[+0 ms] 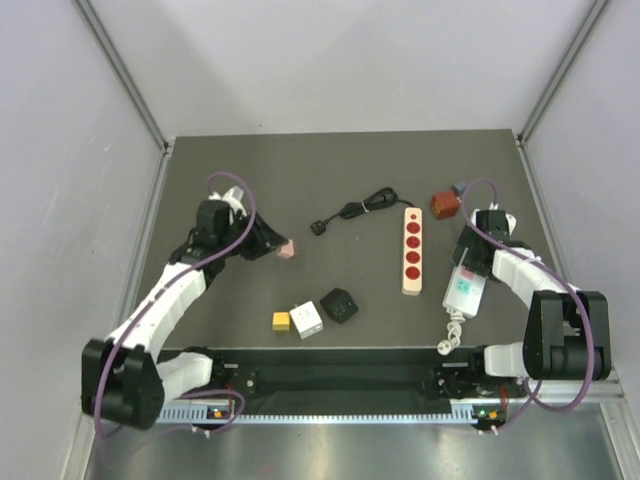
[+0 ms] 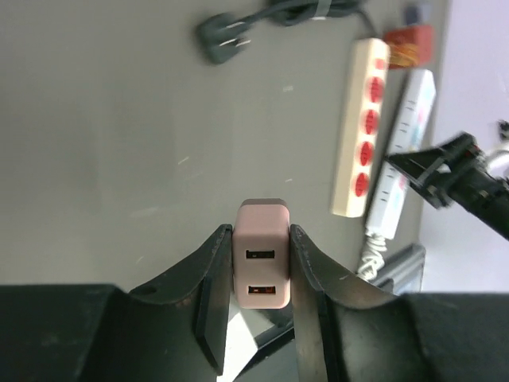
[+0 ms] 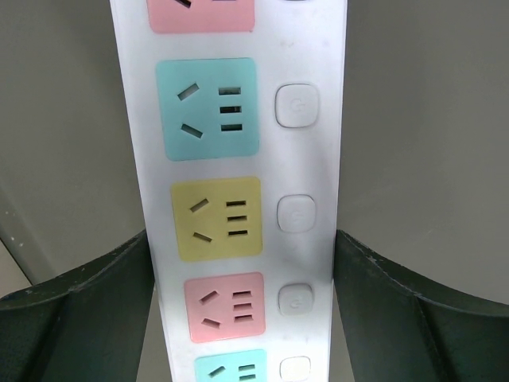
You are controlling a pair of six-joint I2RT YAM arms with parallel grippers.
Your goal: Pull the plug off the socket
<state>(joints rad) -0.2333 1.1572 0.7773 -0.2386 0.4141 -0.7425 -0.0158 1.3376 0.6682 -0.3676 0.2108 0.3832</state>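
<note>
My left gripper point(image 1: 272, 247) is shut on a pink USB charger plug point(image 1: 286, 249) at the left middle of the table, far from any socket. In the left wrist view the plug point(image 2: 262, 263) sits squeezed between both fingers, its two USB ports facing the camera. My right gripper point(image 1: 470, 262) straddles a white power strip point(image 1: 463, 290) at the right. In the right wrist view its fingers point(image 3: 111, 278) press both long sides of the strip point(image 3: 310, 159), whose teal, yellow and pink sockets are all empty.
A beige strip with red sockets point(image 1: 411, 250) lies left of the white one. A black cable with a plug point(image 1: 350, 212) and a red-brown block point(image 1: 445, 204) lie further back. A black adapter point(image 1: 339, 305), a white adapter point(image 1: 307, 319) and a yellow cube point(image 1: 281, 321) sit near the front.
</note>
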